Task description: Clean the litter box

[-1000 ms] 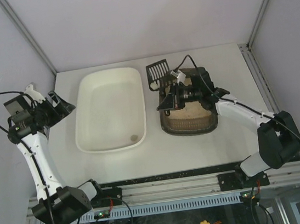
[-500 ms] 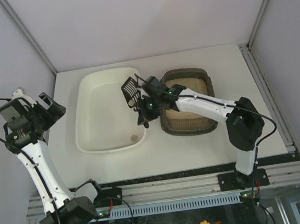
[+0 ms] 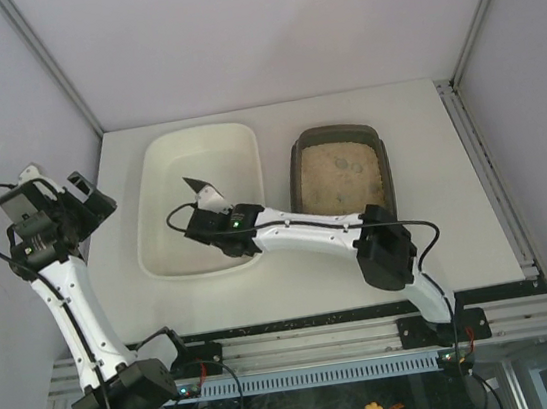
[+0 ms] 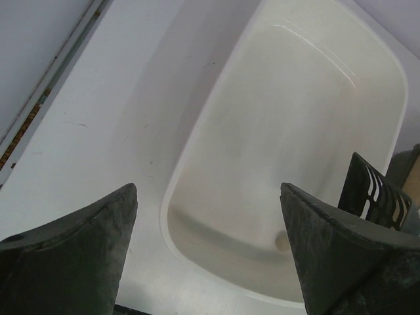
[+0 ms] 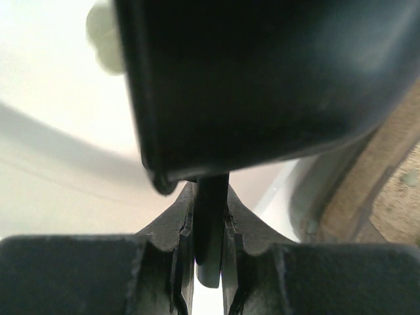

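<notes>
The litter box (image 3: 340, 171), a dark tray of beige sandy litter, stands right of centre; its edge also shows in the right wrist view (image 5: 387, 177). My right arm reaches leftward across the table. Its gripper (image 3: 216, 215) (image 5: 210, 197) is shut on the handle of the black slotted scoop (image 3: 199, 187) (image 5: 262, 79), which hangs over the cream-white tub (image 3: 195, 144). My left gripper (image 3: 91, 196) (image 4: 209, 193) stands open at the table's left side with nothing between its fingers. It looks down on the tub (image 4: 295, 118) and the scoop's tip (image 4: 374, 193).
A small pale lump (image 4: 282, 241) (image 5: 105, 29) lies on the tub's floor near its front end. The tub's right rim sits close to the litter box. Grey walls close in the table on the left, back and right.
My right arm swung left from the litter box, carrying the scoop over the tub. The left gripper opened a little wider and shifted slightly to the left.
</notes>
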Motion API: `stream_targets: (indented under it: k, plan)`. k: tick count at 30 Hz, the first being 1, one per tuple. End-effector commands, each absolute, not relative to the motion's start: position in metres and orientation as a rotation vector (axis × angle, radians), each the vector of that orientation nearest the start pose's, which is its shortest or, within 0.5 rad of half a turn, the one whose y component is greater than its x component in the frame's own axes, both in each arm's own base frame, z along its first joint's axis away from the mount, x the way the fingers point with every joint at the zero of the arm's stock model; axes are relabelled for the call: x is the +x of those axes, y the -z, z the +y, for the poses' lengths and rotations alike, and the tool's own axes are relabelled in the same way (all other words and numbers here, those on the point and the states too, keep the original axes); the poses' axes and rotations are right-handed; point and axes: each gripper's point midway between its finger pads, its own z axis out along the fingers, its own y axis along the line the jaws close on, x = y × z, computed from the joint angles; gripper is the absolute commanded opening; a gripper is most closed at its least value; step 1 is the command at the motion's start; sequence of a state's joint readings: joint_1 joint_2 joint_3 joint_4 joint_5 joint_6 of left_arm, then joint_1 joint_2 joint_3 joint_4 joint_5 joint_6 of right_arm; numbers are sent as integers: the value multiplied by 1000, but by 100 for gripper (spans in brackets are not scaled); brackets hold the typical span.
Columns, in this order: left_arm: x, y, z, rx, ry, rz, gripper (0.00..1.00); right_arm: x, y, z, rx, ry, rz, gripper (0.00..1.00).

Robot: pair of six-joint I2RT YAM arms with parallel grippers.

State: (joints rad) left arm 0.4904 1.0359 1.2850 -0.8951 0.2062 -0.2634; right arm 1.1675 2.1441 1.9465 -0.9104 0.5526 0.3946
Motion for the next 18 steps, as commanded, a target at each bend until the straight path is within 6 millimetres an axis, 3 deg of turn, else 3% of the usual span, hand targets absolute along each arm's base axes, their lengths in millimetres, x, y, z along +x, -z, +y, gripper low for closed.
stream_targets:
  k: [1, 6, 10, 14, 18]
  plan:
    - [268, -298, 91, -688, 97, 2020, 94, 293, -164, 389, -663, 252, 2183, 0]
    - [269, -299, 83, -643, 137, 2040, 94, 292, -175, 386, -607, 122, 2222, 0]
    - [278, -309, 78, -594, 122, 2037, 94, 280, -193, 372, -549, -189, 2320, 0]
    - [301, -309, 29, -412, 165, 2093, 94, 265, -199, 325, -464, -369, 2452, 0]
    - [331, -308, -35, -245, 277, 2114, 95, 249, -185, 266, -318, -440, 2622, 0]
